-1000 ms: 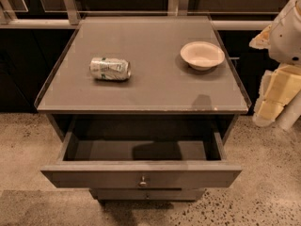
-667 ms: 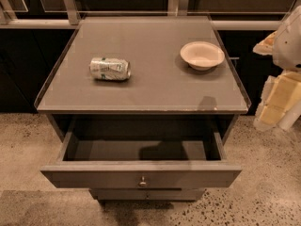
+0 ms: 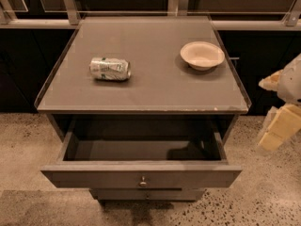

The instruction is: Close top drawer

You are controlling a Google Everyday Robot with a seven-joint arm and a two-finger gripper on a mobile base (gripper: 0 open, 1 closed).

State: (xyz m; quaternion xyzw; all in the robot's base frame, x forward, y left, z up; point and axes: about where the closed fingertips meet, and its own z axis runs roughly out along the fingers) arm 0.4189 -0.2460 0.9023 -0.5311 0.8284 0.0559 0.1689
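The top drawer (image 3: pixel 94 175) of the grey-brown cabinet stands pulled out toward me. Its inside looks empty and dark. Its flat front panel has a small round metal knob (image 3: pixel 143 181) at the centre. My gripper (image 3: pixel 277 126), cream-coloured, is at the right edge of the view, to the right of the cabinet, level with the open drawer and apart from it. It holds nothing that I can see.
A crushed silver-green can (image 3: pixel 110 68) lies on its side on the cabinet top (image 3: pixel 155 88). A cream bowl (image 3: pixel 202 55) stands at the back right. A narrower drawer front (image 3: pixel 117 194) shows below the open one. Speckled floor surrounds the cabinet; dark cabinets and a rail run behind.
My gripper has moved lower. Its shadow has left the cabinet top and slid right inside the drawer. The drawer has not moved.
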